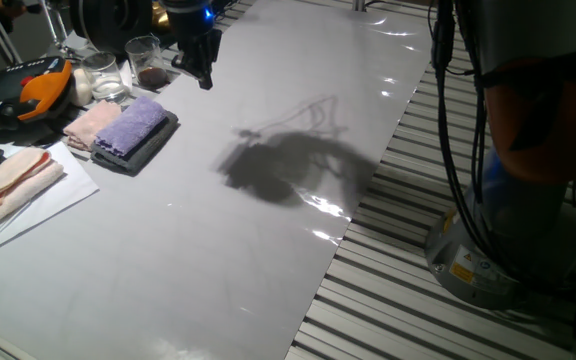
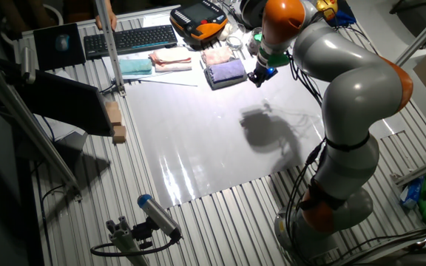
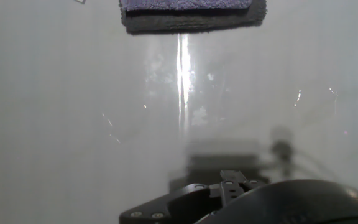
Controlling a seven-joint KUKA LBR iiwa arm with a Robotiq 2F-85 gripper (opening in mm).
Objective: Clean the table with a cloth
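- Nearest to where I stand, the table (image 1: 198, 260) is bare and glossy, with only the shadow of the arm on it.
- Further in, the gripper (image 1: 202, 72) hangs above the table, near the cloths but touching none of them. Its fingers are shut together, though the hand view does not show the tips.
- Beyond it, at the far left edge, the purple cloth (image 1: 133, 125) lies on top of a dark grey cloth (image 1: 146, 147), and a pink cloth (image 1: 90, 124) lies just beside.
- Risk, in my judgement: a deep pinch may lift both the purple and the grey one together.
- Behind stand two glasses (image 1: 144, 60); a wide approach may knock them over, I think.
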